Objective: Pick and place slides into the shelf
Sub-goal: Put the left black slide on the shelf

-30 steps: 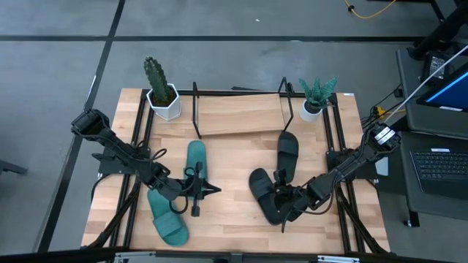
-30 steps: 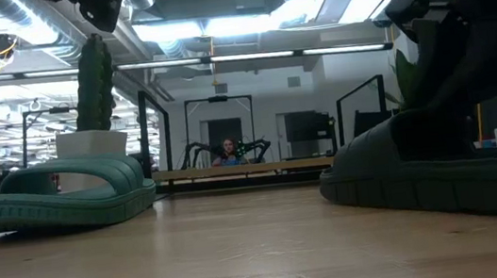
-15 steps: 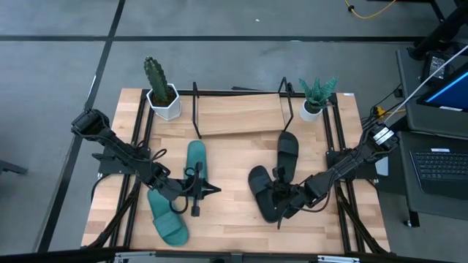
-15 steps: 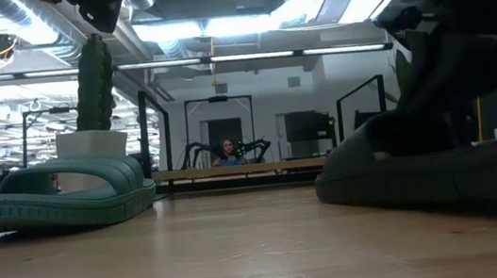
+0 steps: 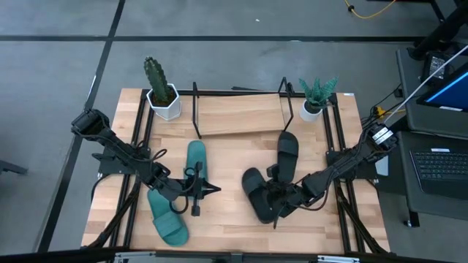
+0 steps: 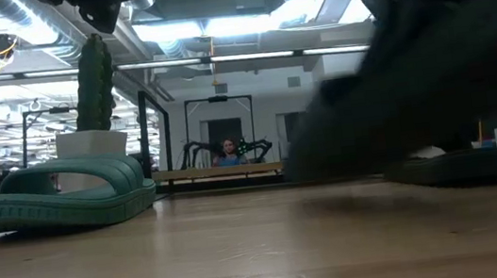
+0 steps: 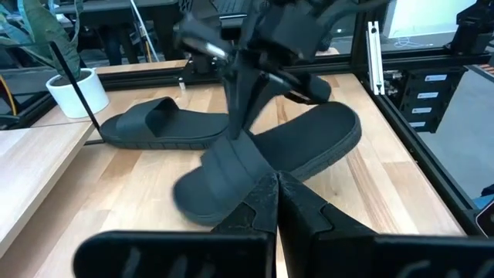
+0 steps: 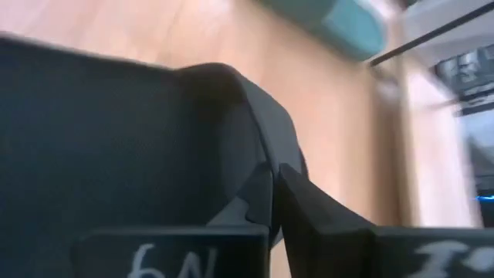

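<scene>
Over the last second the right pincer (image 5: 276,199) had clamped onto the strap of the nearer black slide (image 5: 257,196) and begun to raise it: in the high view the sandal had shifted toward nine o'clock, and in the low view it had gone from lying flat on the table (image 5: 227,219) to hanging tilted with its sole off the wood. The other black slide (image 5: 287,153) lay just beside it toward one o'clock, short of the shelf (image 5: 238,113) at twelve o'clock. The left pincer (image 5: 196,188) hovered with its fingers together and empty between the two teal slides, one (image 5: 196,162) toward twelve o'clock, the other (image 5: 165,218) toward seven. I judged the grasp secured, so carrying the sandal to the shelf board came next.
</scene>
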Robot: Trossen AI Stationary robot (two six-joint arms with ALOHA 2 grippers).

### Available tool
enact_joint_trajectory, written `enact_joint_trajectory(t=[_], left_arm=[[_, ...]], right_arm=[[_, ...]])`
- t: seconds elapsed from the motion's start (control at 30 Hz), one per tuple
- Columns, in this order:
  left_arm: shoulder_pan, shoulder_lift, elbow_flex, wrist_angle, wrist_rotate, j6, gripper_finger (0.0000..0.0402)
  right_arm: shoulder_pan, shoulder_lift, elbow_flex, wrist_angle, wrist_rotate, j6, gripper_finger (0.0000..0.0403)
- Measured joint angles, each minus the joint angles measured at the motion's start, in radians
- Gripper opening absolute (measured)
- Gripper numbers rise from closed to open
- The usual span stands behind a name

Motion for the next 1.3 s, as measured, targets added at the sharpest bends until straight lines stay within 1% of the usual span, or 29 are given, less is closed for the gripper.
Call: enact_joint_trajectory(t=[0.1,0.3,0.57,0.73,0.87,1.03,1.1,1.2,1.3], left_arm=[[0.0,0.0,0.0,0.0,-0.001,0.0,0.0],[0.0,0.0,0.0,0.001,-0.014,0.0,0.0],[-0.011,0.0,0.0,0.001,-0.13,0.002,0.0],[-0.011,-0.009,0.0,0.0,-0.129,0.002,0.0],[-0.011,-0.042,0.0,0.0,-0.134,0.002,0.0],[0.005,-0.085,0.002,0.028,-0.235,0.029,0.0],[0.036,-0.076,0.025,0.011,-0.232,0.06,0.0],[0.092,-0.049,0.097,-0.01,-0.197,0.134,0.0],[0.131,-0.03,0.201,-0.106,-0.178,0.224,0.0]], right_arm=[[-0.037,0.0,0.057,-0.022,0.04,-0.083,0.0012],[-0.142,0.0,0.151,-0.123,0.05,-0.16,0.0012],[-0.243,-0.008,0.248,-0.192,0.046,-0.259,0.0012],[-0.3,-0.067,0.28,-0.188,0.042,-0.331,0.0012],[-0.336,-0.151,0.28,-0.18,-0.017,-0.329,0.0011],[-0.342,-0.205,0.276,-0.163,-0.024,-0.329,0.0011],[-0.342,-0.206,0.276,-0.146,-0.025,-0.33,0.0011],[-0.342,-0.202,0.275,-0.152,-0.025,-0.332,0.0011],[-0.342,-0.2,0.274,-0.154,-0.023,-0.33,0.0011]])
